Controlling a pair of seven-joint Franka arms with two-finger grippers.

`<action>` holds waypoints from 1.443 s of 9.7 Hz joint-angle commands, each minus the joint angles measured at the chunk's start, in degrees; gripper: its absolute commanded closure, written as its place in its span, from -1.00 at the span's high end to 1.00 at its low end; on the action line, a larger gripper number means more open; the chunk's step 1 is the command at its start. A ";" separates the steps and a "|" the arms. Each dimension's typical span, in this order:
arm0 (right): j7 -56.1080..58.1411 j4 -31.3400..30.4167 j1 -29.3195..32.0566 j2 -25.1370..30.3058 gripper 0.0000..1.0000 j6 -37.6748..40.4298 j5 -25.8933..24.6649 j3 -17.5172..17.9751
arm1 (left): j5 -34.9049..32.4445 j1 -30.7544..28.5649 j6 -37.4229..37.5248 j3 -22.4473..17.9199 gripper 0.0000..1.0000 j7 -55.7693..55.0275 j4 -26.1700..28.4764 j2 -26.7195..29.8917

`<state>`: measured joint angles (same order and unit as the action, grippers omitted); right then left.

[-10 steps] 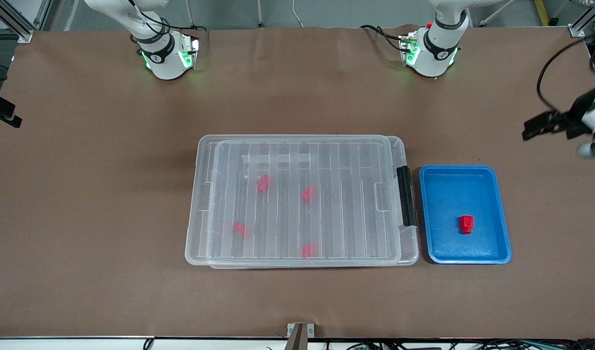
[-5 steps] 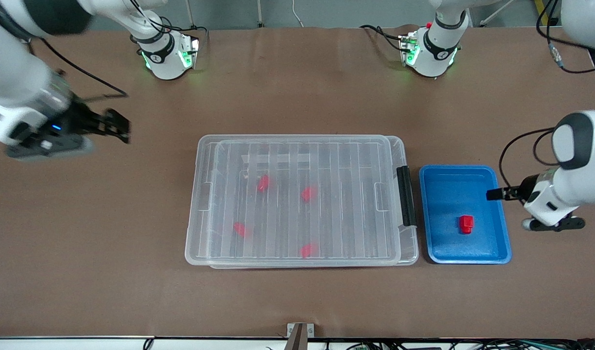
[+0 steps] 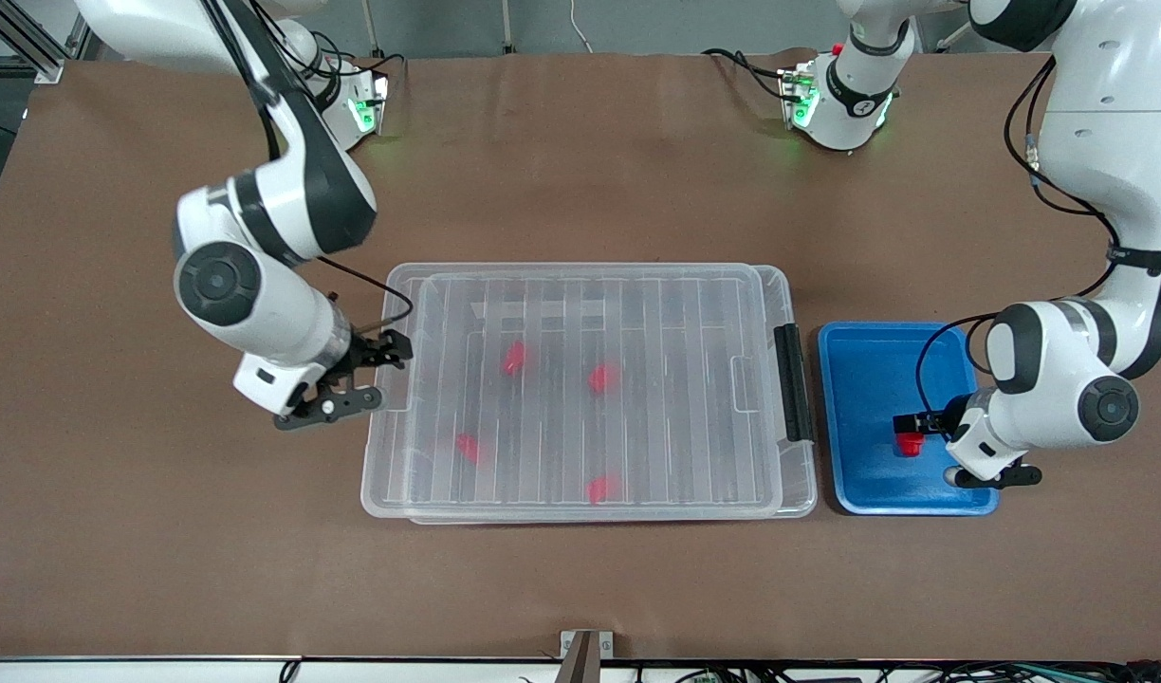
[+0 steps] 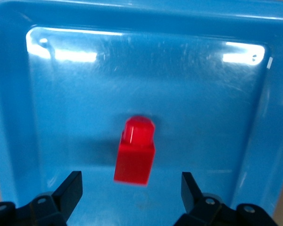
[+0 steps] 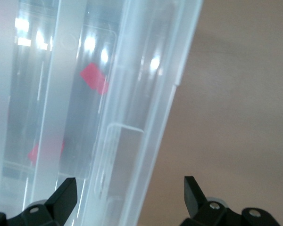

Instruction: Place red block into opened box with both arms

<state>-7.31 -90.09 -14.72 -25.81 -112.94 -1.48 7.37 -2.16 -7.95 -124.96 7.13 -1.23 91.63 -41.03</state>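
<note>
A small red block (image 3: 911, 444) (image 4: 135, 150) lies in the blue tray (image 3: 865, 360). My left gripper (image 3: 914, 425) (image 4: 131, 190) hangs low over the tray, open, and the block sits just ahead of its fingertips, untouched. The clear box (image 3: 580, 270) stands mid-table with its ribbed lid lying on it and a black latch (image 3: 793, 381) at the end beside the tray. Several red blocks (image 3: 513, 357) show through the lid. My right gripper (image 3: 389, 357) (image 5: 127, 193) is open at the box's end toward the right arm's end of the table, still above the lid's rim (image 5: 132, 94).
The blue tray's rim (image 4: 9, 94) rises around the block on all sides. Brown table surface (image 3: 163, 531) stretches around the box and the tray. Both arms' bases (image 3: 841, 104) stand along the table's back edge.
Both arms swung in from the table's ends. The left gripper dropped into the tray up to the red block. The right gripper came to the box's end.
</note>
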 commanded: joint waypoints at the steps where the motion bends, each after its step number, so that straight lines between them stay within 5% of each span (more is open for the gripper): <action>1: 0.02 -5.26 0.04 1.73 1.00 -4.91 -0.98 0.19 | -0.83 0.05 -5.44 -0.10 0.23 0.00 -0.92 -3.70; 3: -0.07 -5.62 1.01 0.86 1.00 -5.01 -4.65 0.19 | -0.83 0.13 -5.55 -0.01 -0.53 -0.79 -0.92 -4.05; 5: 0.28 -6.85 1.97 0.76 1.00 -5.53 -7.90 0.19 | -0.82 -0.22 -5.21 0.08 -0.99 -0.36 -0.92 -2.74; 9: 6.77 -7.12 8.37 1.46 1.00 -2.65 -10.91 0.01 | -0.04 0.66 12.95 1.30 -0.99 -2.36 -5.13 10.33; 14: 11.01 -4.93 12.17 2.78 1.00 2.02 -10.13 -1.22 | -0.91 0.92 18.09 16.22 -0.99 -21.39 -5.32 16.69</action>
<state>4.04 -94.98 -2.49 -24.38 -112.02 -11.11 5.82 -2.14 -6.91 -106.77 20.35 -17.89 84.61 -23.54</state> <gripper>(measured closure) 0.000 0.648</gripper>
